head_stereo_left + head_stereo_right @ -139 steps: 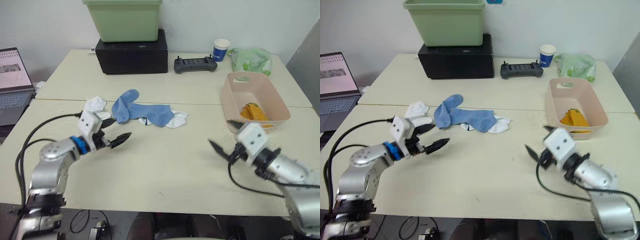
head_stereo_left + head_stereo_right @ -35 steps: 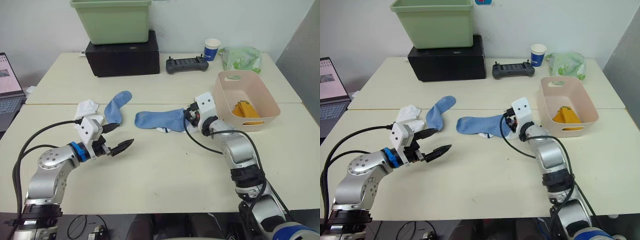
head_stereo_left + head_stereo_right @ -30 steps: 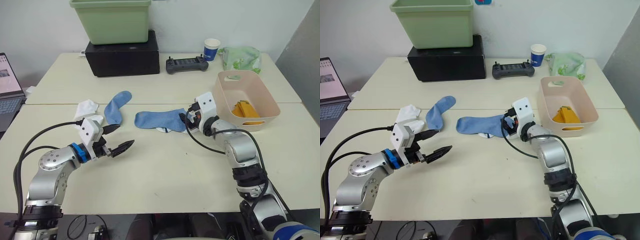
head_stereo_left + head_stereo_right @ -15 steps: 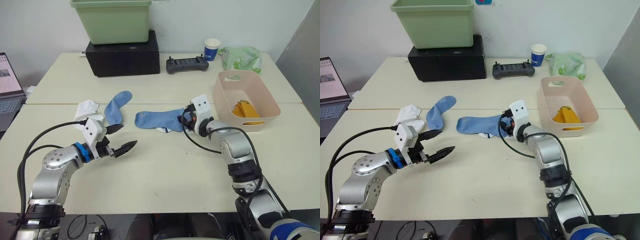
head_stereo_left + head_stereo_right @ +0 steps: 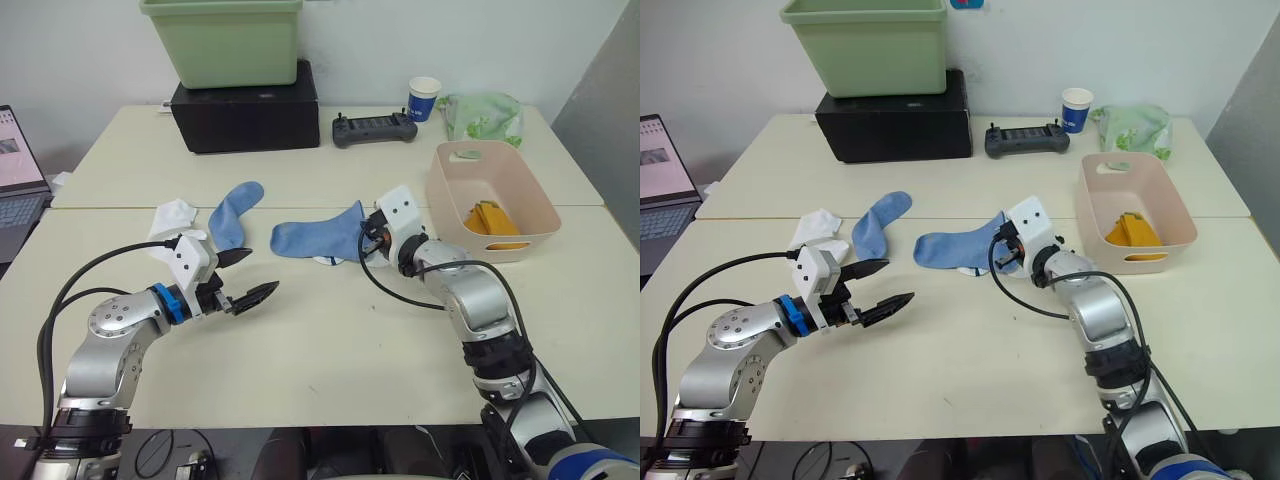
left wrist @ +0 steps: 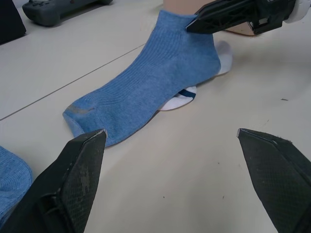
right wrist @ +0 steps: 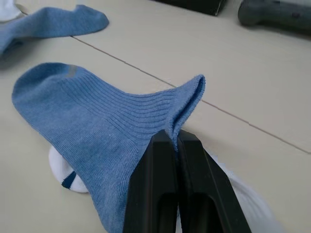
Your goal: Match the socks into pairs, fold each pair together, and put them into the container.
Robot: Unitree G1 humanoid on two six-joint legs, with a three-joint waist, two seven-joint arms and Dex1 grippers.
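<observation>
Near the middle of the pale cream tabletop (image 5: 330, 340), my right gripper (image 5: 366, 232) is pinching the cuff edge of a soft ribbed light blue ankle sock (image 5: 310, 236), its two black fingers (image 7: 167, 155) clamped together on the fabric and lifting that edge off the surface. The rest of this sock is lying flat, draped over a white ankle sock with a thin dark stripe (image 6: 179, 99) that is peeking out from beneath it. My left gripper (image 5: 247, 276) is hovering low over the table on my left side, its black fingers (image 6: 73, 179) spread wide apart and holding nothing, pointing toward the blue sock but well apart from it. Behind that gripper, a second light blue ankle sock (image 5: 232, 208) is lying flat, with a crumpled second white sock (image 5: 174, 217) just beside it on the left. To my right, the pale pink rectangular plastic tub with rounded corners (image 5: 452, 195) is sitting on the table, and folded mustard-orange socks (image 5: 495, 218) are resting inside it.
</observation>
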